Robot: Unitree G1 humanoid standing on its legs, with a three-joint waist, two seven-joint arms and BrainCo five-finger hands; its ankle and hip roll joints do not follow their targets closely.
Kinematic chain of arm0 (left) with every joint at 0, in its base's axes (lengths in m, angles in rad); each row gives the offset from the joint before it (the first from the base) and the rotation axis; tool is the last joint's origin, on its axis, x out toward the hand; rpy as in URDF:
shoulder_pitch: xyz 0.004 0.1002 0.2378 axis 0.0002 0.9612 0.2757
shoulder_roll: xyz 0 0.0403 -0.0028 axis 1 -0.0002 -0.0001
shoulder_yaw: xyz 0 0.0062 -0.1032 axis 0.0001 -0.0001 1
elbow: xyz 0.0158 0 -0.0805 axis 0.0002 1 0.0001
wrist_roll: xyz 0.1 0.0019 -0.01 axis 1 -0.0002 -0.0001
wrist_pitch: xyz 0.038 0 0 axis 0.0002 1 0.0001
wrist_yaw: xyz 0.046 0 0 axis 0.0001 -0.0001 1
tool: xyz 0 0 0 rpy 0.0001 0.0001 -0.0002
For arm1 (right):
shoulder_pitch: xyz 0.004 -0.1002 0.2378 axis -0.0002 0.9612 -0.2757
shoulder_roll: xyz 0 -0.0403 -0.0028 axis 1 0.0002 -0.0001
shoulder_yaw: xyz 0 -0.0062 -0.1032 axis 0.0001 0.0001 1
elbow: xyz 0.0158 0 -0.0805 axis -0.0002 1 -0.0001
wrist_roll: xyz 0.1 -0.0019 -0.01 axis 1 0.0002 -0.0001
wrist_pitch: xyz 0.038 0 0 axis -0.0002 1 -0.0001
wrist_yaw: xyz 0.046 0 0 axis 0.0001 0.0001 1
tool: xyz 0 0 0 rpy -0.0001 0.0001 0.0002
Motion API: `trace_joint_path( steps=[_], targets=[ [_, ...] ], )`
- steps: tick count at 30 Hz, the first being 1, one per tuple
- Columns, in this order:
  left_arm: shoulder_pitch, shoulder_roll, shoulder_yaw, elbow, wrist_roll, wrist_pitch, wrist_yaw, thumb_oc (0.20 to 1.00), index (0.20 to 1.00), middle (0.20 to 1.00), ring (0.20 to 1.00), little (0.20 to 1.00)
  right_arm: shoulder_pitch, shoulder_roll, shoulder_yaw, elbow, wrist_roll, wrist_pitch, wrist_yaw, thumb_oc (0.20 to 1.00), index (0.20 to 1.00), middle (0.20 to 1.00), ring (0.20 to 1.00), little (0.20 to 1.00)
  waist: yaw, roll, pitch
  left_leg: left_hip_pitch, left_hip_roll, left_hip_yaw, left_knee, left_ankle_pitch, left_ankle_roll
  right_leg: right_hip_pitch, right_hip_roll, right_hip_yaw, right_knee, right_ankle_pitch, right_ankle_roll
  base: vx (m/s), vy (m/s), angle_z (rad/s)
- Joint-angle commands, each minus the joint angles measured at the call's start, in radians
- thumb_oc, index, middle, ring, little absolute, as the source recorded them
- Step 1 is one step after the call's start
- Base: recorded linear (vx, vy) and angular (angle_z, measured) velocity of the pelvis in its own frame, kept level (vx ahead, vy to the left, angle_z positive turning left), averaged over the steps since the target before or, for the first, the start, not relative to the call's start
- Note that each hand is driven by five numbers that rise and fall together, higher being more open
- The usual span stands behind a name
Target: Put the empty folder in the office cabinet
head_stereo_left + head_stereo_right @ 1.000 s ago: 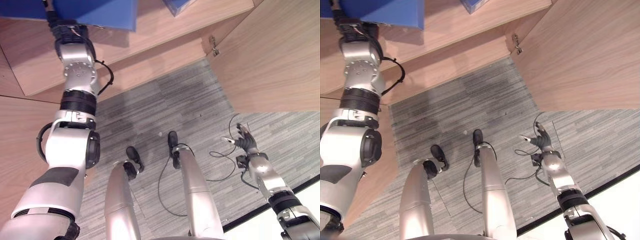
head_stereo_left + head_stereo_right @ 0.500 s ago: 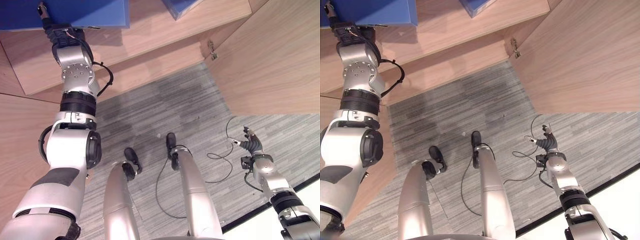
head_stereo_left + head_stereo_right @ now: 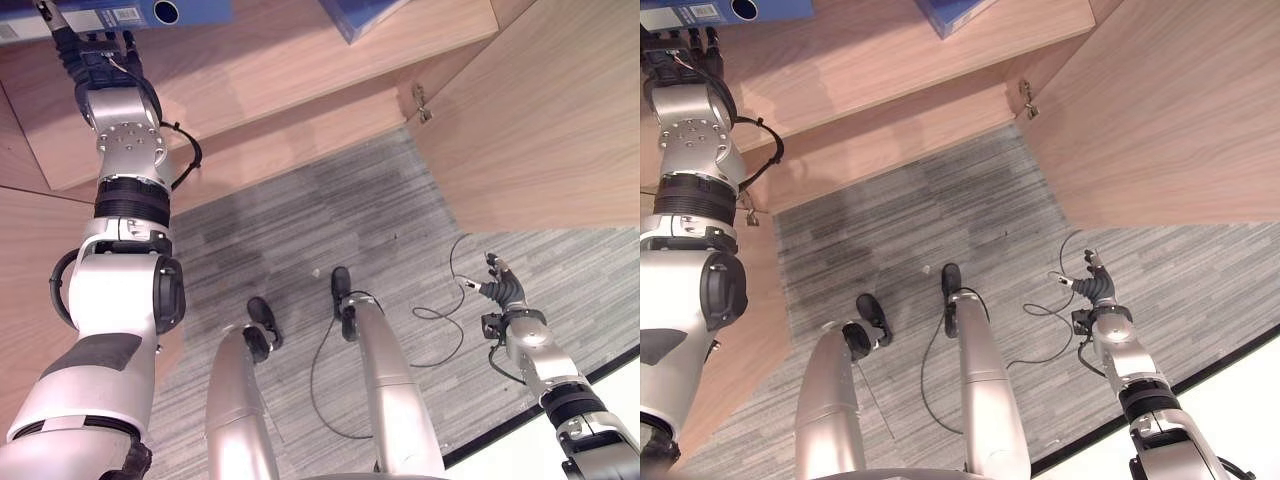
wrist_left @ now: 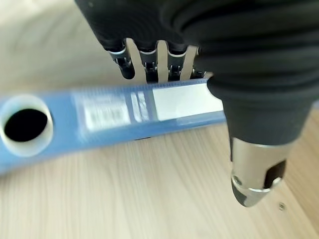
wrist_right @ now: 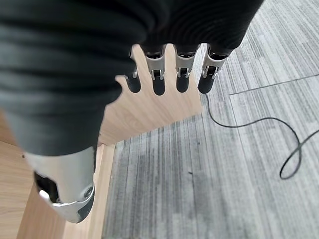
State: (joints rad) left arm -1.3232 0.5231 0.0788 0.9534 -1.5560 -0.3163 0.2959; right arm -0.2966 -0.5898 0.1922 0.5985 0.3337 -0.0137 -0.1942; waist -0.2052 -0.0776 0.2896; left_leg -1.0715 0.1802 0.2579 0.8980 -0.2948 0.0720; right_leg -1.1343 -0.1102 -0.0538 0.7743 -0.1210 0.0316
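I see the blue folder [image 4: 99, 117] lying on the cabinet shelf [image 3: 300, 50], spine towards me, with my left hand [image 4: 149, 59] hovering over it, fingers straight and holding nothing. My right hand [image 5: 169, 69] hangs relaxed over the carpet [image 3: 330, 210], fingers spread. If I pull back carelessly, a fingertip could drag the folder off the edge. The folder's far end is cut off, and so is a second blue item [image 3: 360, 15].

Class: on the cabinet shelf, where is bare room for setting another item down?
Bare wood lies between the blue ring-binder folder by the left hand and the second blue folder, and on to the shelf's right end. The far left is crowded.
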Motion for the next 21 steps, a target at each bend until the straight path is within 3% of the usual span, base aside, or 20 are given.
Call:
trace_joint_path(
  steps=[1,12,21],
  targets=[
    [-0.083,0.040,-0.040,0.067,0.132,0.013,-0.026,1.000,1.000,1.000,1.000,1.000,0.033,-0.042,-0.016,0.039,0.008,-0.032,0.003,1.000,1.000,1.000,1.000,1.000,0.011,0.006,-0.077,0.035,0.029,-0.089,-0.006,-0.102,-0.025,0.079,-0.043,-0.092,-0.112,-0.030,0.035,0.00,0.000,0.00],
    [-0.085,0.069,-0.024,0.154,0.206,0.055,-0.027,1.000,1.000,1.000,1.000,1.000,0.044,-0.045,-0.026,0.038,0.010,-0.041,0.005,1.000,1.000,1.000,1.000,1.000,0.003,0.008,-0.088,0.033,0.032,-0.087,-0.002,-0.107,-0.021,0.074,-0.042,-0.092,-0.114,-0.024,0.035,0.00,0.000,0.00],
    [-0.100,0.068,-0.069,0.255,0.270,0.149,-0.092,1.000,1.000,1.000,1.000,1.000,0.038,-0.057,-0.016,0.063,0.019,-0.038,0.020,1.000,1.000,1.000,1.000,1.000,-0.011,0.011,-0.103,0.034,0.028,-0.086,-0.013,-0.103,-0.018,0.078,-0.049,-0.094,-0.122,-0.012,0.039,0.00,0.000,0.00]
  ],
)
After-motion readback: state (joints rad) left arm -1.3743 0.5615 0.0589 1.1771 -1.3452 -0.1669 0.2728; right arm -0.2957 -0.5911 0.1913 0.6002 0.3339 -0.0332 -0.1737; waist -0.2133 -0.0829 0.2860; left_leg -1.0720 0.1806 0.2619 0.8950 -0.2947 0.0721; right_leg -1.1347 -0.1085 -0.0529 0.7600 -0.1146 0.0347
